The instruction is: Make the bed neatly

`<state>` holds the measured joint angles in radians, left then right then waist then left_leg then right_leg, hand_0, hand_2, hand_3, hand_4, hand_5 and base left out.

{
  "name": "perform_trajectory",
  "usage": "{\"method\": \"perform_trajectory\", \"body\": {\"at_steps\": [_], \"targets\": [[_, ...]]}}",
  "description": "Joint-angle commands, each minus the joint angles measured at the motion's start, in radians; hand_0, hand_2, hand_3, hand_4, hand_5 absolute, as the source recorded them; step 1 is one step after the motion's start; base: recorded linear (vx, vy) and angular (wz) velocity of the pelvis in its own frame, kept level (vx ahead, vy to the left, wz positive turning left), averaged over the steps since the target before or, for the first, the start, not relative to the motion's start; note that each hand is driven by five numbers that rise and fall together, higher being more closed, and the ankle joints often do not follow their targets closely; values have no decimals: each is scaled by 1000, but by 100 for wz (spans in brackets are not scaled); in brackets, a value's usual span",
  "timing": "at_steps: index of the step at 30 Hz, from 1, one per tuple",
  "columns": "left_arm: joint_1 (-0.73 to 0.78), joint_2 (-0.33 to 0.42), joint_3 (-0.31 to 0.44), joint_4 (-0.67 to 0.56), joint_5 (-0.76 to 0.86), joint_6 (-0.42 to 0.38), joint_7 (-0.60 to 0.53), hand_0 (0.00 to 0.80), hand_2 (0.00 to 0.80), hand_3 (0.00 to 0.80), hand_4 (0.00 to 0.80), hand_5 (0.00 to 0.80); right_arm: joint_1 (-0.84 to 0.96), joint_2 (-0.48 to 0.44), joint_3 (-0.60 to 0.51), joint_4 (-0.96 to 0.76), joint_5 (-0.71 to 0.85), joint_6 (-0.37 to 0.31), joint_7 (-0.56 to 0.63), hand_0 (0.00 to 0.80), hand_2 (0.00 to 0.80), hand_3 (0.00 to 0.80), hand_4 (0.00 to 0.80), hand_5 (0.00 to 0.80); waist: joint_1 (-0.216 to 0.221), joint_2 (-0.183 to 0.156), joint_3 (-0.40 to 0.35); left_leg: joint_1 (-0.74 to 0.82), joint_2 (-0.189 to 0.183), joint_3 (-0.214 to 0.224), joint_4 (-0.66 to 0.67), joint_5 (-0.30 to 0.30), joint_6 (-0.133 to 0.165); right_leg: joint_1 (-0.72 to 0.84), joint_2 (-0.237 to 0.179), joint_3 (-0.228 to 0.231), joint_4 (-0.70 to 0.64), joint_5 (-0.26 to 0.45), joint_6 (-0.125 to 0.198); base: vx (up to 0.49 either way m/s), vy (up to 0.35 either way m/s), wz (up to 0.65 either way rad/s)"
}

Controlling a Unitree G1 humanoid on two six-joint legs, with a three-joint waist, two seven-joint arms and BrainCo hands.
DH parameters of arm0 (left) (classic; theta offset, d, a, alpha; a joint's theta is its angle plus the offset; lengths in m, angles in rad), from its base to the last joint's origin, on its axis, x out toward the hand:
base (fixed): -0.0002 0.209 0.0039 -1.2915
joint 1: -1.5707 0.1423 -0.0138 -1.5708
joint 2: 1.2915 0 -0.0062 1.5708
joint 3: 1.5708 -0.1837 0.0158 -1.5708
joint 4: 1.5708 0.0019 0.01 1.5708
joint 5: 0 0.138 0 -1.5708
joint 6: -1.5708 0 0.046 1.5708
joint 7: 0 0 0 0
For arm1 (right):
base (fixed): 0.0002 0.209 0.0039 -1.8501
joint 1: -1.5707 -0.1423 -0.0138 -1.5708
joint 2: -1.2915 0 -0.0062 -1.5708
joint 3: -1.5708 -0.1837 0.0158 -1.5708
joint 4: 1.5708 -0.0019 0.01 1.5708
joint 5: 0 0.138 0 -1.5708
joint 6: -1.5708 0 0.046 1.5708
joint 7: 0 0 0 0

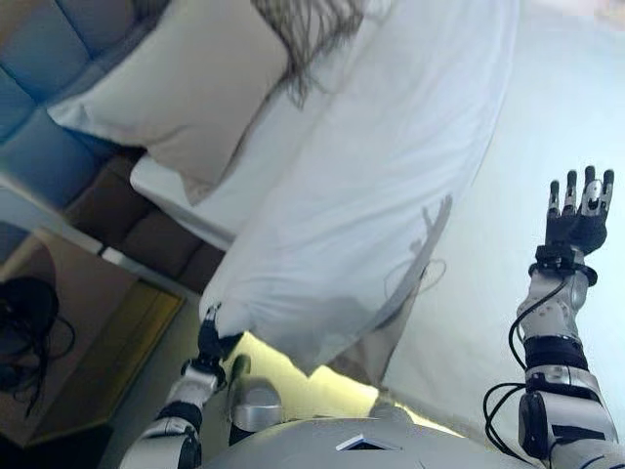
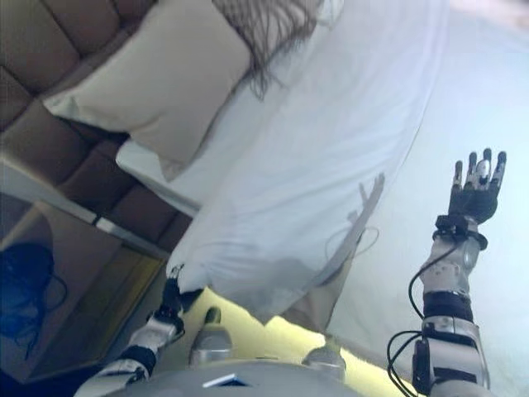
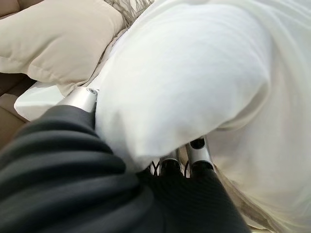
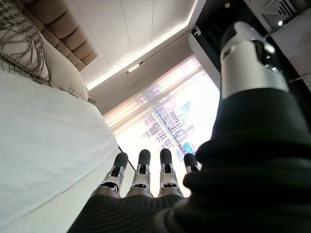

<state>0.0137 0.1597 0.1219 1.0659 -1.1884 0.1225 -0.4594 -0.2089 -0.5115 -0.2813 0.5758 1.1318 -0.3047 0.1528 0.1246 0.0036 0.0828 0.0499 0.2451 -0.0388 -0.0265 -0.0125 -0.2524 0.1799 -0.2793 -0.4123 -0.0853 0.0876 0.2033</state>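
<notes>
A white duvet [image 1: 371, 195] lies bunched across the bed, and its near corner is lifted off the mattress. My left hand [image 1: 210, 337] is shut on that corner; in the left wrist view the cloth [image 3: 194, 82] drapes over the curled fingers [image 3: 199, 155]. A beige pillow [image 1: 186, 88] leans at the head of the bed. My right hand [image 1: 579, 210] is open and empty, its fingers [image 4: 141, 170] straight, raised above the white sheet [image 1: 508, 244] to the right of the duvet.
A fringed grey throw [image 1: 303, 39] lies by the pillow. A tufted headboard [image 1: 39, 59] stands at the far left. A bedside table [image 1: 98, 293] with dark cables [image 1: 24, 322] is at the lower left, beside the bed's edge.
</notes>
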Motion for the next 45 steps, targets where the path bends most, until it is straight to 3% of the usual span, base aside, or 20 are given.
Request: {"method": "perform_trajectory", "body": {"at_steps": [1, 2, 3, 10, 15, 22, 25, 32, 37, 42, 45], "targets": [[103, 108, 100, 99, 4, -29, -15, 800, 800, 800, 800, 800, 26, -96, -84, 39, -46, 5, -6, 0, 0, 0, 0, 0, 77, 23, -80, 18, 42, 24, -32, 39, 73, -15, -101, -12, 93, -70, 59, 119, 61, -5], [111, 109, 104, 107, 16, -15, -7, 452, 452, 452, 452, 452, 35, -97, -91, 41, -49, 6, -9, 0, 0, 0, 0, 0, 77, 25, -86, 29, 38, 26, -35, 38, 73, -7, -103, -16, 94, -70, 59, 108, 55, -2], [114, 110, 106, 116, 23, -8, -1, 0, 0, 0, 0, 0, 40, -97, -94, 44, -50, 6, -9, 0, 0, 0, 0, 0, 77, 26, -89, 36, 36, 28, -35, 38, 73, -2, -104, -19, 96, -70, 59, 104, 56, 1], [127, 119, 100, 131, 60, 48, -10, 0, 0, 0, 0, 0, 52, -92, -107, 66, -40, -14, 3, 0, 0, 0, 0, 0, 79, 28, -93, 51, 22, 33, -20, 34, 77, 11, -109, -25, 108, -71, 59, 24, 17, 9], [128, 122, 62, 121, 87, 93, -74, 0, 0, 0, 0, 0, 45, -86, -106, 64, -26, -33, -2, 0, 0, 0, 0, 0, 88, 25, -86, 41, 13, 23, 3, 30, 84, 1, -111, -20, 128, -71, 59, -12, -12, 5], [132, 152, 51, 63, 77, 103, -108, 0, 0, 0, 0, 0, 19, -89, -96, 60, -25, -52, -40, 0, 0, 0, 0, 0, 96, 29, -80, 35, 5, 16, 10, 32, 90, -5, -108, -14, 126, -62, 59, -38, -23, 18], [111, 168, 49, -52, 116, 107, -110, 0, 0, 0, 0, 0, 13, -72, -77, 51, -46, -73, -76, 0, 0, 0, 0, 0, 95, 26, -82, 35, 5, 17, 8, 33, 91, -12, -103, -1, 120, -55, 59, -60, -35, 6], [70, 194, -53, -390, 173, 58, -67, 0, 0, 0, 0, 0, 60, 20, -28, 30, -100, -84, -151, 0, 0, 0, 0, 0, 88, 13, -76, 32, 4, 40, 3, 41, 106, -38, -98, 35, 113, -27, 59, -95, -46, 5], [44, 190, -88, -528, 193, 7, -47, 0, 0, 0, 0, 0, 117, 119, 39, 44, -147, -73, -173, 0, 0, 0, 0, 0, 69, -4, -72, 30, 2, 61, 7, 43, 116, -56, -99, 61, 116, -12, 56, -97, -54, -8], [76, 184, -43, -658, 278, -69, -11, 0, 0, 0, 0, 0, 332, 193, 69, -136, -260, 24, -114, 0, 0, 0, 0, 0, -13, -28, -68, 11, 5, 108, 17, 47, 125, -114, -92, 121, 126, 1, 44, -137, -63, -23], [85, 194, -60, -691, 311, -122, 36, 0, 0, 0, 0, 0, 414, 211, 96, -204, -267, 69, -73, 0, 0, 0, 0, 0, -64, -36, -72, 15, 9, 145, 13, 46, 130, -131, -87, 148, 123, 2, 43, -91, -32, -37]]}}
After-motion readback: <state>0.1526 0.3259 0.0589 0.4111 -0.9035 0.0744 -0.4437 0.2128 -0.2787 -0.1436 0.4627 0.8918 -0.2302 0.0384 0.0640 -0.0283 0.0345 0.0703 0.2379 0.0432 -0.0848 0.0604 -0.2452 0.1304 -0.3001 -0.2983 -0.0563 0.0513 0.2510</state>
